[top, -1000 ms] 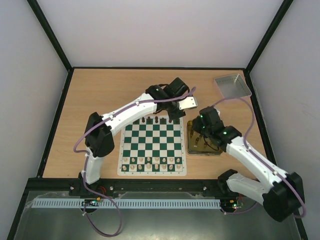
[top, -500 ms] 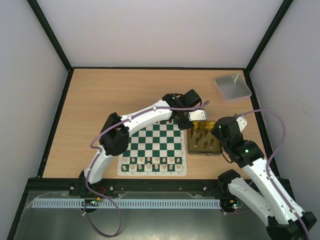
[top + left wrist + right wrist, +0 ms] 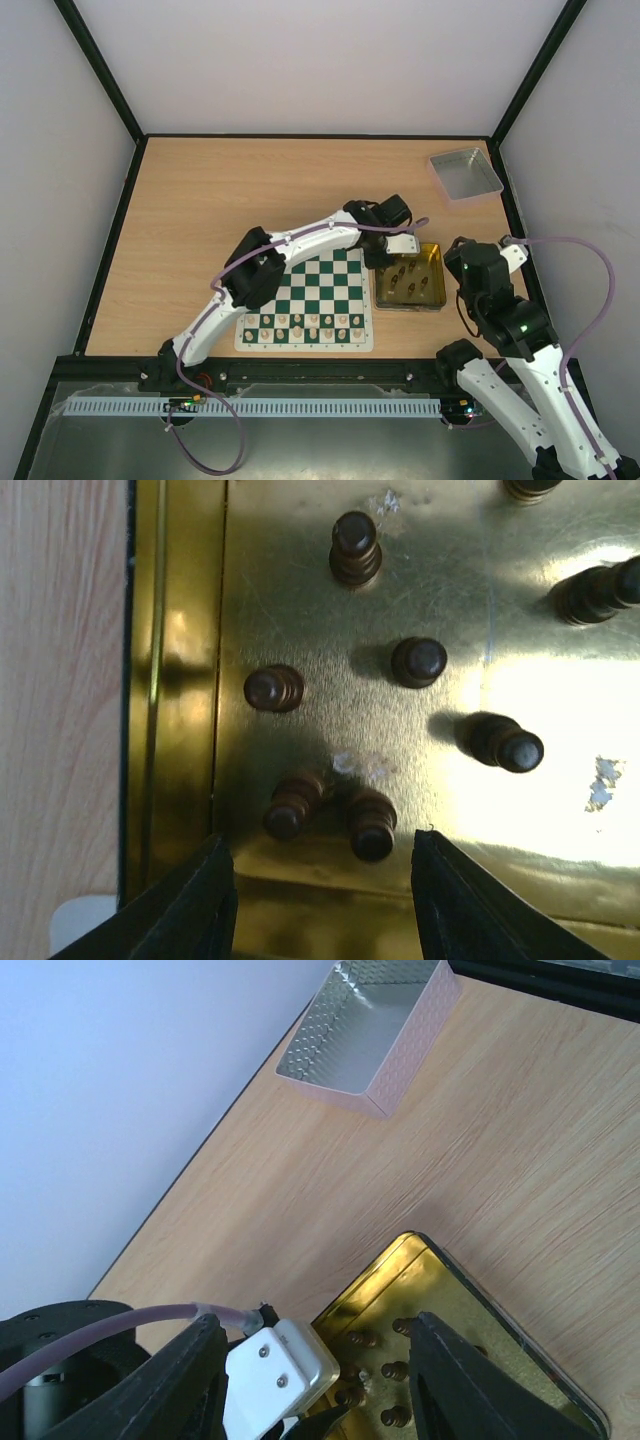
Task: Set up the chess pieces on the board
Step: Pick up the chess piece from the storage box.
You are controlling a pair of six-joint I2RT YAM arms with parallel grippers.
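While the left pincer (image 3: 320,880) hung open over the gold tin (image 3: 180,680) and the right pincer (image 3: 315,1370) gaped empty, fetching was in hand; closing on one dark piece (image 3: 372,825) seemed next.

Top view bright, even light, soft shadows. Left wrist view unevenly lit, white glare on gold tin (image 3: 300,590), chess pieces (image 3: 418,662) throw dark shadows, left fingers (image 3: 190,910) blurry. Right wrist view bright, clear.

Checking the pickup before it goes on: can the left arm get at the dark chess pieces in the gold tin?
Probably yes. The left gripper hangs open over the gold tin, two dark chess pieces show between its jaws, and nothing covers them.
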